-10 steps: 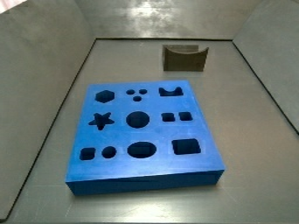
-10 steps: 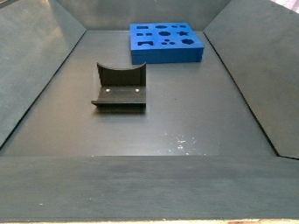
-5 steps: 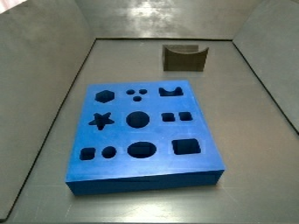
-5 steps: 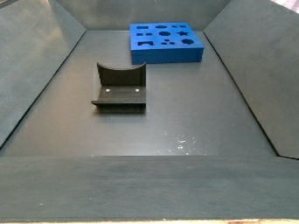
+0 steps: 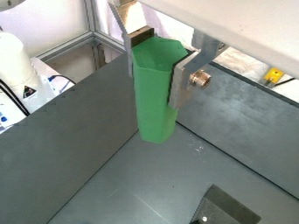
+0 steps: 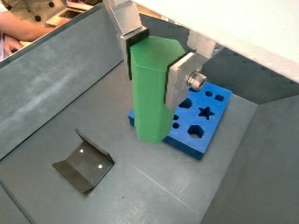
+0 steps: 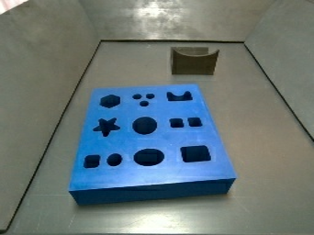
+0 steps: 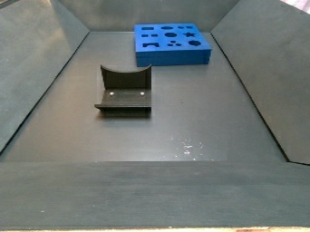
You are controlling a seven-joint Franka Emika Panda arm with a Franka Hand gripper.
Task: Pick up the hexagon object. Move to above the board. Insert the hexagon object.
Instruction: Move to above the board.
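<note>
In both wrist views my gripper point(image 5: 156, 61) point(image 6: 159, 63) is shut on the hexagon object point(image 5: 155, 92) point(image 6: 152, 92), a tall bright green peg held upright high above the floor. The silver fingers point(image 5: 184, 77) point(image 6: 180, 77) clamp its upper part on two opposite faces. The board point(image 7: 149, 138) point(image 8: 171, 43), a thick blue slab with shaped cut-outs, lies on the floor; in a wrist view it point(image 6: 205, 122) shows partly behind the peg. The gripper and the peg are out of view in both side views.
The fixture point(image 7: 194, 61) point(image 8: 122, 91) point(image 6: 82, 163), a dark L-shaped bracket with a notched top, stands on the floor apart from the board. Grey walls enclose the floor on all sides.
</note>
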